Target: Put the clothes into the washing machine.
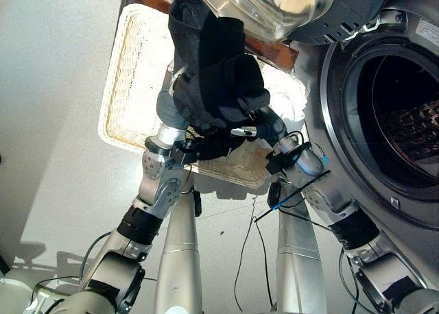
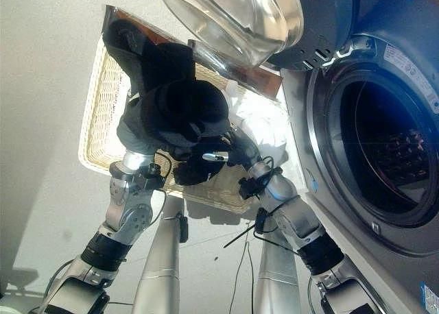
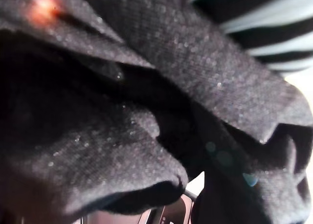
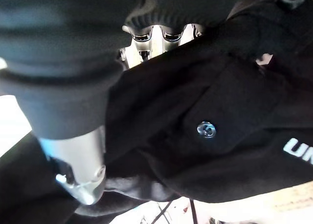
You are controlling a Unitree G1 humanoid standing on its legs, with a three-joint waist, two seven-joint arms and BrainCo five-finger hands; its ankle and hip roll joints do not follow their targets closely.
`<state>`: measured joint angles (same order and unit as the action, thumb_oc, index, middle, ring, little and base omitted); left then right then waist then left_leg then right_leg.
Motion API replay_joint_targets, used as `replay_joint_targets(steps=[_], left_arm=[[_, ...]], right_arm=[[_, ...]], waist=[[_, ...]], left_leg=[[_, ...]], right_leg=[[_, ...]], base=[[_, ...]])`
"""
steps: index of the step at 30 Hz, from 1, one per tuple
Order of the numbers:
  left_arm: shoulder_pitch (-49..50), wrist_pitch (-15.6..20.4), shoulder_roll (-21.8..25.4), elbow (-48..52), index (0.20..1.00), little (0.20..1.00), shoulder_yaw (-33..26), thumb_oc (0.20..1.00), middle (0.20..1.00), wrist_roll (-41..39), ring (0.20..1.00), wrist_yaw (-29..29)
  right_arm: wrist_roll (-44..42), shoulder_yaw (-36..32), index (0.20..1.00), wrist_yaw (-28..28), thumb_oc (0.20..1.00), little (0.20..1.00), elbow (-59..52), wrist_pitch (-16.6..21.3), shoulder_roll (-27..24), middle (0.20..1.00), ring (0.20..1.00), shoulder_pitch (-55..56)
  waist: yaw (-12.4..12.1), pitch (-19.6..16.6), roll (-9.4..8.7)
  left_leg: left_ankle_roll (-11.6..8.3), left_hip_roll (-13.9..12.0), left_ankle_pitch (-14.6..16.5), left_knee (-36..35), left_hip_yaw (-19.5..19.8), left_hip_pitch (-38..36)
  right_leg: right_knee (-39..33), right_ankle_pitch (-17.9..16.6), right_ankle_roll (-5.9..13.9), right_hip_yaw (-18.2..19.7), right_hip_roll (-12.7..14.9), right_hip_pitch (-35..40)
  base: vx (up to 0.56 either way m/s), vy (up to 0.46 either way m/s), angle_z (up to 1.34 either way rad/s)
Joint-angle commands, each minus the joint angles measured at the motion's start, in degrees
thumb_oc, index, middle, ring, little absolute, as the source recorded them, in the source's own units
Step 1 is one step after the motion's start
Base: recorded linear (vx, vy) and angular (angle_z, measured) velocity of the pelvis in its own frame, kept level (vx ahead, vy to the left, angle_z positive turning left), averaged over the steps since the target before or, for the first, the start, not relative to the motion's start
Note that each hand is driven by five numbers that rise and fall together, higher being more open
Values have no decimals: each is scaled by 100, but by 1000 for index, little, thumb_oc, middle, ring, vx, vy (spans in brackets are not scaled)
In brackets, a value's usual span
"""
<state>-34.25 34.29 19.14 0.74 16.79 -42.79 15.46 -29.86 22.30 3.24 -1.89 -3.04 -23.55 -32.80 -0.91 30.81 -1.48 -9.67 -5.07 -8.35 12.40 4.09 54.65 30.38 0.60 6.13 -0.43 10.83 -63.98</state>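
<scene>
Above the wicker basket (image 1: 130, 88) on the floor, a bundle of black clothes (image 1: 212, 81) is lifted clear, draped over both arms. The left robot hand (image 1: 180, 105) is buried under the cloth, so I cannot tell how its fingers sit. The right robot hand (image 1: 264, 125) comes in from the other side and presses into the lower edge of the bundle; its wrist view shows silver fingers (image 4: 152, 34) against the dark fabric, but whether they are curled round it I cannot tell. White laundry (image 1: 288, 98) lies in the basket's far corner. To the right the washing machine (image 2: 329, 122) stands with its glass door (image 2: 233, 16) swung open and the drum (image 2: 391, 146) dark inside. I'd judge this the carrying step: next the bundle must travel right, through the opening.
</scene>
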Motion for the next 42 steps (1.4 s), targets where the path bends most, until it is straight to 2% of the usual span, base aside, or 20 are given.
replay_joint_targets(steps=[1, 5, 6, 8, 9, 10, 12, 13, 14, 15, 19, 20, 21, 28, 31, 36, 37, 38, 40, 42], left_arm=[[-285, 606, -70, 908, 200, 200, -130, 200, 200, 175, 200, 253], [-297, 651, -116, 1045, 200, 200, -107, 200, 200, 48, 200, 418], [-370, 645, -110, 1090, 200, 200, -124, 200, 200, 18, 200, 459], [-344, 607, -148, 1141, 200, 200, -90, 200, 200, 7, 200, 487], [-414, 601, -147, 1175, 200, 200, -98, 200, 200, 13, 200, 492], [-370, 584, -173, 1181, 200, 200, -66, 200, 200, -34, 200, 504], [-397, 563, -212, 1185, 200, 200, -65, 200, 200, -139, 200, 599], [-471, 542, -223, 1201, 200, 200, -72, 200, 200, -170, 200, 628], [-478, 530, -229, 1203, 200, 200, -70, 200, 200, -186, 200, 639], [-435, 523, -258, 1188, 200, 200, -21, 200, 200, -215, 200, 650], [-553, 477, -321, 1130, 200, 200, 6, 200, 200, -149, 200, 668], [-484, 472, -353, 1110, 200, 200, 21, 200, 200, -104, 200, 655], [-503, 467, -359, 1110, 200, 200, 19, 200, 200, -73, 200, 646], [-596, 532, -320, 1027, 200, 200, 49, 200, 200, 861, 200, 232], [-714, 620, -121, 970, 200, 200, 40, 200, 200, 2276, 200, -246], [-667, 624, -111, 956, 200, 200, 59, 200, 200, 2361, 200, -307], [-742, 571, 27, 921, 200, 200, 68, 200, 200, 3173, 200, -621], [-742, 571, 27, 921, 200, 200, 68, 200, 200, 3173, 200, -621], [-899, 370, 648, 708, 200, 200, 94, 200, 200, 4720, 200, -1150], [-978, 290, 864, 672, 200, 200, 115, 200, 200, 5084, 200, -1209]], right_arm=[[51, 199, 1000, 126, 1000, 1000, -158, -168, -56, 1000, 1000, -22], [222, 361, 1000, 97, 1000, 1000, 123, -372, -65, 1000, 1000, -30], [230, 356, 1000, 104, 1000, 1000, 138, -404, -81, 1000, 1000, -101], [223, 392, 1000, 133, 1000, 1000, 200, -539, -66, 1000, 1000, -78], [232, 386, 1000, 139, 1000, 1000, 197, -549, -74, 1000, 1000, -150], [227, 434, 1000, 130, 1000, 1000, 232, -604, -38, 1000, 1000, -113], [189, 461, 1000, 90, 1000, 1000, 282, -574, -4, 1000, 1000, -164], [123, 452, 915, 140, 915, 915, 297, -543, 2, 915, 915, -247], [99, 452, 752, 146, 752, 752, 303, -539, 9, 752, 752, -256], [48, 491, 200, 59, 200, 200, 308, -530, 63, 200, 200, -245], [-293, 538, 200, 22, 200, 200, 466, -570, 239, 200, 200, -452], [-353, 569, 200, 23, 200, 200, 494, -592, 288, 200, 200, -394], [-397, 570, 200, 24, 200, 200, 497, -601, 305, 200, 200, -423], [-1349, 505, 200, 136, 200, 200, 551, -632, 521, 200, 200, -475], [-2423, 315, 200, 262, 200, 200, 491, -595, 555, 200, 200, -448], [-2515, 310, 200, 287, 200, 200, 502, -600, 570, 200, 200, -388], [-2997, 202, 200, 411, 200, 200, 458, -546, 566, 200, 200, -374], [-2997, 202, 200, 411, 200, 200, 458, -546, 566, 200, 200, -374], [-3915, -134, 200, 727, 200, 200, 291, -323, 397, 200, 200, -259], [-4125, -228, 200, 797, 200, 200, 200, -298, 315, 200, 200, -262]], waist=[[51, -101, 213], [7, -101, 236], [14, -101, 231], [5, -101, 229], [13, -101, 223], [3, -101, 230], [0, -101, 225], [6, -101, 217], [6, -101, 215], [-1, -101, 224], [-30, -101, 245], [-50, -101, 259], [-52, -101, 263], [-78, -101, 282], [-75, -101, 250], [-86, -101, 254], [-81, -101, 241], [-81, -101, 241], [-48, -101, 218], [-27, -101, 212]], left_leg=[[668, 702, 107, 443, -64, 279], [651, 700, 284, 516, -18, 135], [667, 719, 119, 493, -35, 307], [656, 726, 286, 542, 3, 162], [673, 745, 114, 509, -22, 328], [661, 741, 277, 538, 7, 162], [666, 748, 243, 538, 13, 197], [679, 764, 106, 520, -6, 343], [679, 767, 105, 522, -4, 347], [663, 759, 244, 565, 20, 225], [677, 793, 92, 546, 10, 389], [666, 783, 271, 583, 35, 212], [668, 788, 229, 576, 33, 250], [670, 812, 229, 617, 44, 281], [679, 814, 112, 606, 37, 403], [665, 803, 277, 638, 65, 244], [661, 797, 278, 630, 71, 235], [661, 797, 278, 630, 71, 235], [647, 762, 302, 647, 70, 243], [654, 763, 147, 625, 37, 403]], right_leg=[[-1162, -925, -64, -564, -449, 426], [-1058, -733, -41, -529, -465, 558], [-1111, -899, -83, -569, -449, 404], [-1050, -744, -48, -526, -476, 533], [-1121, -914, -90, -570, -461, 390], [-1061, -753, -51, -529, -489, 535], [-1069, -789, -63, -530, -495, 501], [-1126, -927, -96, -568, -477, 376], [-1128, -929, -96, -569, -476, 374], [-1072, -793, -62, -528, -495, 485], [-1131, -938, -104, -577, -472, 340], [-1060, -762, -66, -537, -495, 493], [-1073, -800, -76, -545, -491, 459], [-1037, -791, -74, -559, -485, 433], [-1090, -919, -94, -617, -460, 343], [-1025, -759, -51, -574, -483, 479], [-1030, -765, -35, -584, -485, 488], [-1030, -765, -35, -584, -485, 488], [-1044, -784, 13, -592, -471, 494], [-1108, -943, -15, -644, -436, 362]], base=[[42, -5, 1], [17, -4, 3], [-30, -4, 4], [3, -6, 2], [47, -13, 1], [0, 0, 0], [-4, -8, 0], [-37, -7, 0], [0, 0, 0], [0, 0, 0], [4, -4, 0], [44, -6, -1], [45, -1, -2], [-1, 0, 1], [-28, -7, 2], [20, -3, 0], [0, 0, 0], [-7, -29, -5], [0, 0, 0], [-45, 3, -1]])
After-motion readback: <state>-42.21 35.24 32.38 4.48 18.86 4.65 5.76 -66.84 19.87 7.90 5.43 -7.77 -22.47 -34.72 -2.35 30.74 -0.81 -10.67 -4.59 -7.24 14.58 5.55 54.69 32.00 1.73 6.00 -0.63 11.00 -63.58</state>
